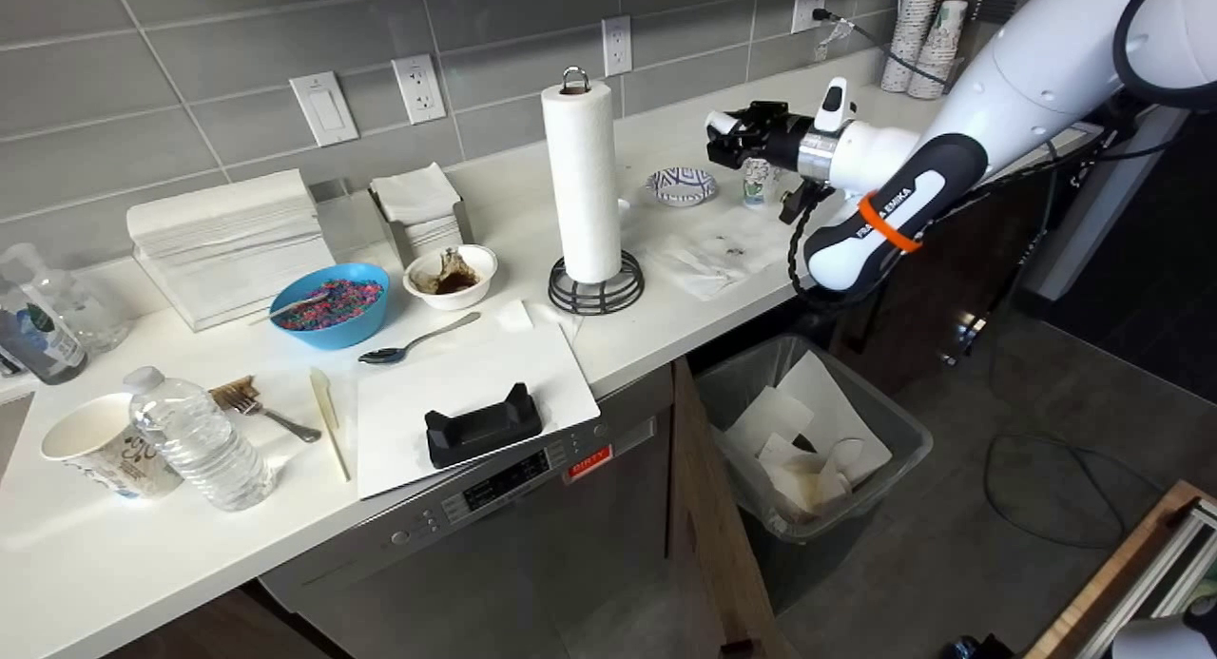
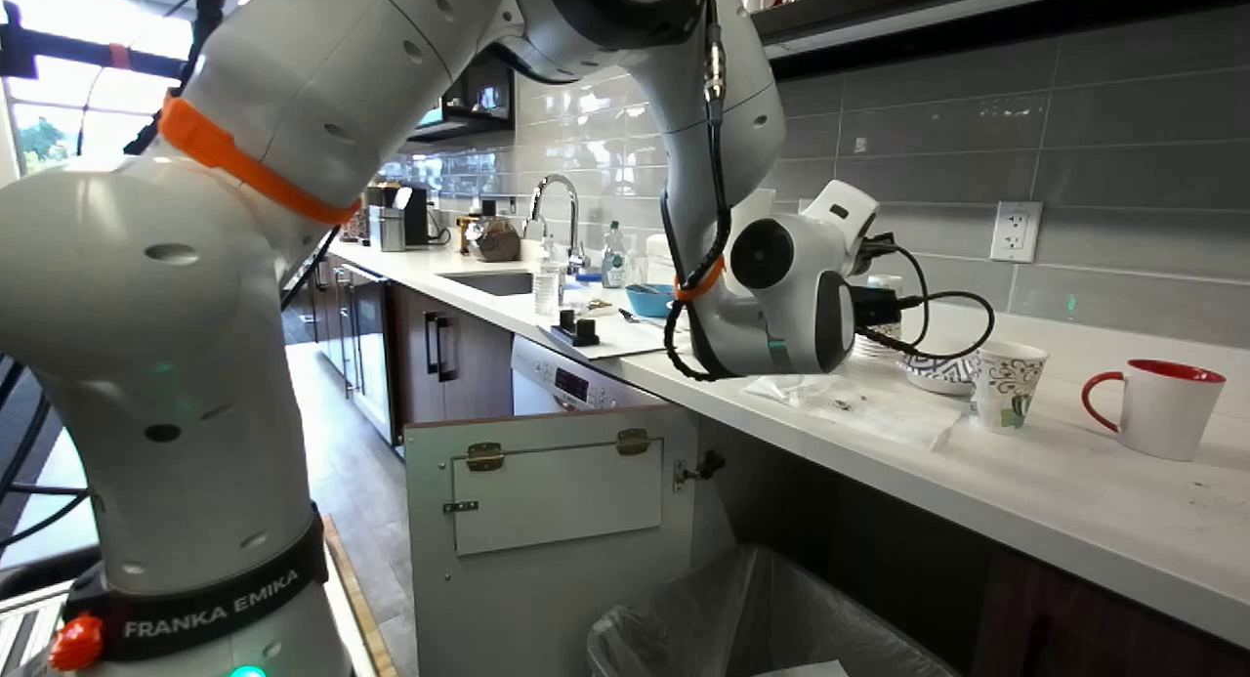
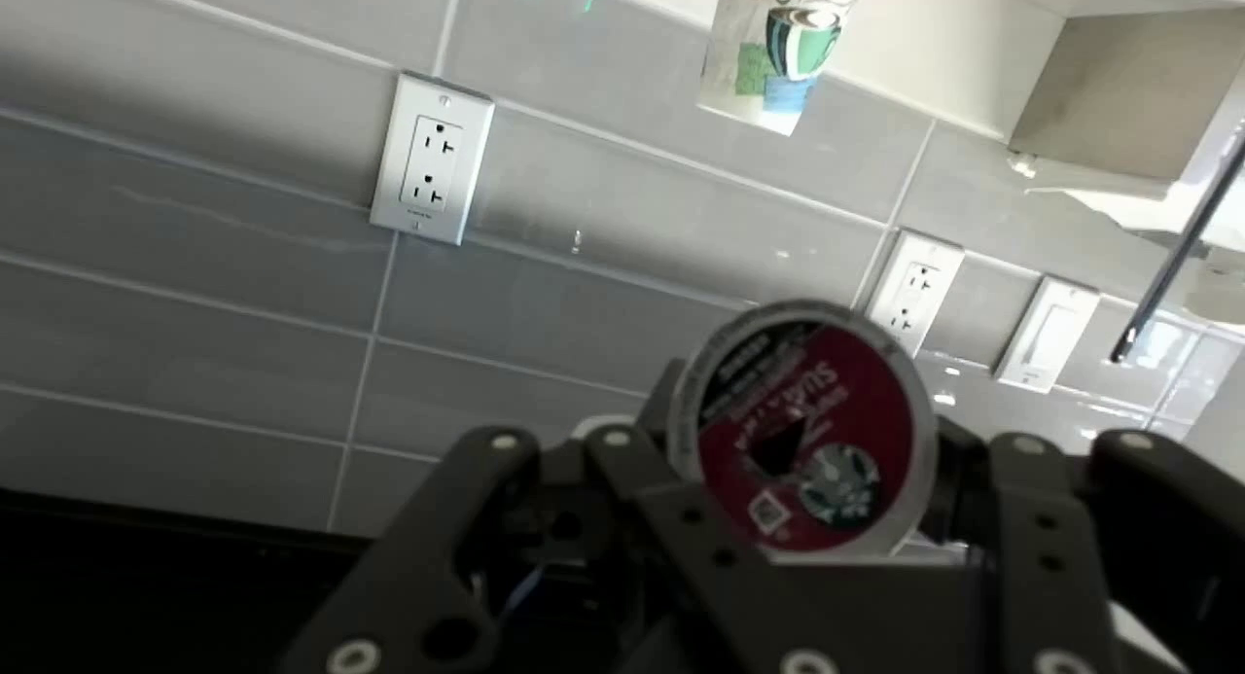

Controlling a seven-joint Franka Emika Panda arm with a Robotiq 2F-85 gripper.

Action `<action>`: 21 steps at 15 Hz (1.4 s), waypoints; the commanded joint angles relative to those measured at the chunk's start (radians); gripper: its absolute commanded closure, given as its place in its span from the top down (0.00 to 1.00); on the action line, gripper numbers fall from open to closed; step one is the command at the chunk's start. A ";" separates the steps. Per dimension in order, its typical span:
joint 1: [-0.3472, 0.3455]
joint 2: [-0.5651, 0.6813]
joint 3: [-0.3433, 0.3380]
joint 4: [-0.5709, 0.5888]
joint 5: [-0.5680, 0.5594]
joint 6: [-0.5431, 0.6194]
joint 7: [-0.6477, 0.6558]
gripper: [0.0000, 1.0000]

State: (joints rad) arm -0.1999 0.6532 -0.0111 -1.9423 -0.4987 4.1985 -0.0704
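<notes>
A round coffee pod with a dark red lid point(image 3: 846, 372) sits between the fingers of my gripper point(image 3: 809, 441). Both sides of its pale rim meet the fingers, and a dark hole pierces the lid. In an exterior view the gripper point(image 1: 727, 138) hangs above the counter with the pod's white side point(image 1: 723, 122) at its tip. Below it lie a patterned bowl point(image 1: 681, 187) and a paper cup point(image 1: 758, 184). A paper towel roll point(image 1: 583, 184) stands upright to the left. The wrist hides the fingers in an exterior view showing the mug point(image 2: 1167, 413).
A lined trash bin point(image 1: 908, 450) with paper inside sits under the counter edge, beside a swung-out cabinet door point(image 2: 557, 579). Farther along the counter are a white board point(image 1: 475, 383) with a black stand point(image 1: 483, 429), a blue bowl point(image 1: 357, 334) and a water bottle point(image 1: 204, 440).
</notes>
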 commanded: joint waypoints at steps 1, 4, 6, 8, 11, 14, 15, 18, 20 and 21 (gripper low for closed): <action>-0.073 0.000 0.080 0.020 -0.061 0.020 0.023 0.14; -0.147 0.012 0.176 0.051 -0.112 0.020 0.026 0.14; -0.199 0.019 0.239 0.059 -0.139 0.019 0.021 0.14; -0.231 0.020 0.274 0.048 -0.147 0.024 0.012 0.14; -0.260 0.022 0.299 0.034 -0.146 0.024 0.000 0.14; -0.269 0.028 0.300 0.026 -0.145 0.024 -0.004 0.14; -0.270 0.029 0.299 0.024 -0.147 0.024 -0.004 0.14; -0.118 -0.002 0.107 0.005 -0.041 0.008 0.012 0.14; -0.069 0.002 0.043 0.004 -0.012 -0.007 0.004 0.14; -0.050 0.006 0.020 0.006 -0.005 -0.006 0.005 0.14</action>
State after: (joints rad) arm -0.3220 0.6723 0.0902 -1.9168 -0.5485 4.2094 -0.0655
